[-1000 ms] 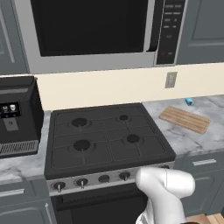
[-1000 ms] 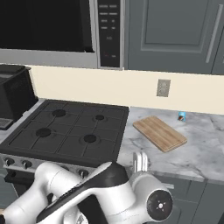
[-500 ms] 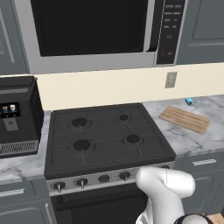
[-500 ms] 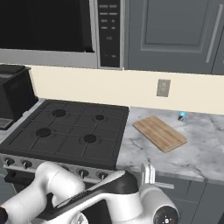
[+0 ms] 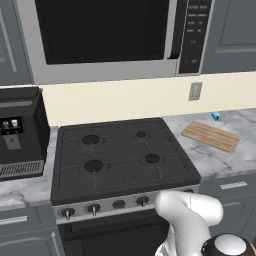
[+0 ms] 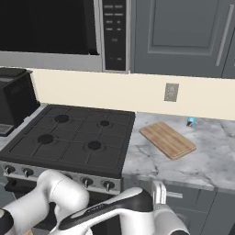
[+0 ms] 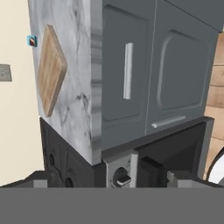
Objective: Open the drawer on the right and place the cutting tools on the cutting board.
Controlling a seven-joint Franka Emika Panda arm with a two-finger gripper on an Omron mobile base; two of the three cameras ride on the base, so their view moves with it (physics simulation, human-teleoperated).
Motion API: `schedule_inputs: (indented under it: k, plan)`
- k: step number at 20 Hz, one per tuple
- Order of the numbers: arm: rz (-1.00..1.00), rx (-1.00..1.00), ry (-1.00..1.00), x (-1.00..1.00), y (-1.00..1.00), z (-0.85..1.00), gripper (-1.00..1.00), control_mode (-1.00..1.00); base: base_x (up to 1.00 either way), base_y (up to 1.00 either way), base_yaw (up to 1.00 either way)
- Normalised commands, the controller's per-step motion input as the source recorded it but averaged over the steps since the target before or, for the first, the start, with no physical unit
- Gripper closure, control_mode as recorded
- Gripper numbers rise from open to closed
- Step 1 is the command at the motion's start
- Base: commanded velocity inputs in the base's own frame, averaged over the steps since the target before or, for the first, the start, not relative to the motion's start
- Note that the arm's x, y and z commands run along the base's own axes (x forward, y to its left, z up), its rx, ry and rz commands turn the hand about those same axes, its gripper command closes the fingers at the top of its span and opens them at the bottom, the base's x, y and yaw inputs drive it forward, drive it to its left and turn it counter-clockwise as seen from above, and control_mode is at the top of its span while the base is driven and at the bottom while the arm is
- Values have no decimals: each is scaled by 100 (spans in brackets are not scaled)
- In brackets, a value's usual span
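The drawer [image 7: 118, 74] is shut, its flat grey front carrying a small silver bar handle [image 7: 127, 70]; it sits under the marble counter right of the stove, also at the drawer [image 6: 193, 195] and the drawer [image 5: 232, 186]. The cutting board [image 6: 167, 140], light-brown wood, lies on that counter, seen too as the cutting board [image 5: 210, 136] and the cutting board [image 7: 50, 70]. My gripper [image 6: 158, 195] hangs low in front of the stove's right end, fingers pointing forward, just left of the drawer front and not touching it. Seen from the hand, the gripper [image 7: 109, 181] is open with nothing held. The cutting tools are hidden.
A black stove [image 5: 120, 155] with a row of knobs [image 5: 118, 204] stands left of the drawer. A small blue object [image 6: 190, 122] sits behind the board by the wall. A coffee machine [image 5: 20, 130] is far left, a microwave [image 5: 110, 35] above. A grey cabinet door [image 7: 179, 74] is below the drawer.
The hand has sunk lower and shifted right, toward the drawer front. The base views have not shifted, and the drawer stays shut.
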Motion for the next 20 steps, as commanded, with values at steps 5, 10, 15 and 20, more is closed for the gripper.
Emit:
schedule_inputs:
  k: [5, 10, 15, 20]
  plan:
    - [0, 4, 0, 0, 0, -25, -100, -100, 0, 0, 0]
    - [0, 1, -3, 4, 0, -15, -100, -100, 0, 0, 0]
    - [0, 0, -12, 1, 0, -18, -100, -100, 0, 0, 0]
    - [0, 0, -11, 12, 0, -15, -100, -100, 0, 0, 0]
